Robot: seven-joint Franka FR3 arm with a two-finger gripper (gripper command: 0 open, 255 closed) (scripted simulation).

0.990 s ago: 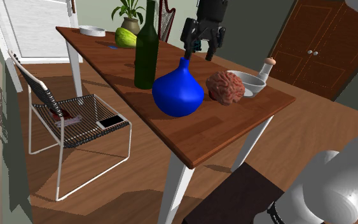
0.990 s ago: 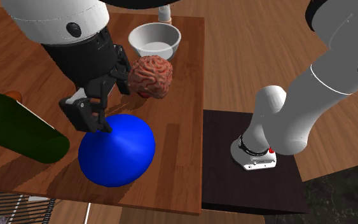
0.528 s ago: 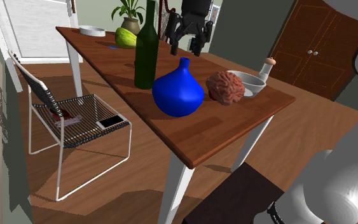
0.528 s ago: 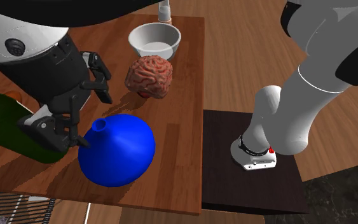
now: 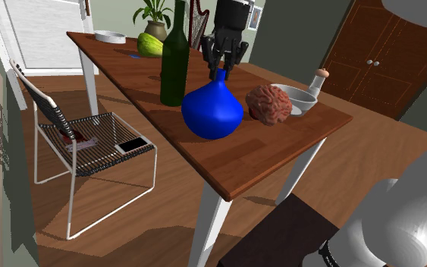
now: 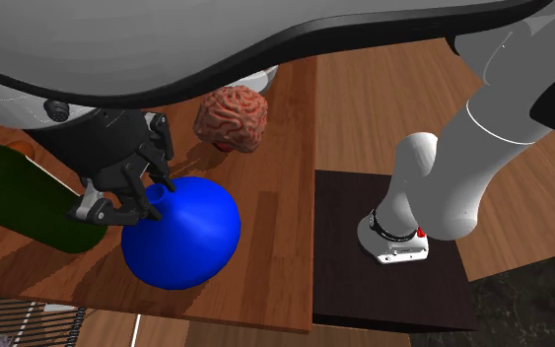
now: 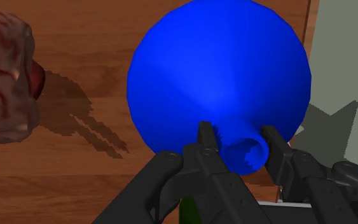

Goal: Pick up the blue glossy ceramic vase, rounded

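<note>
Pincer [image 7: 240, 139] lowered, clasping vase [image 7: 222, 63] neck | green bottle [image 5: 174, 64] close beside

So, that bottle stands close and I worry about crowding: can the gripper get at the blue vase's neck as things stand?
Probably yes. The gripper sits right at the neck of the blue vase, with nothing between them; the green bottle and the brain-shaped object stand to either side.

Upright round blue vase [image 5: 212, 109], seemingly glossy
</note>
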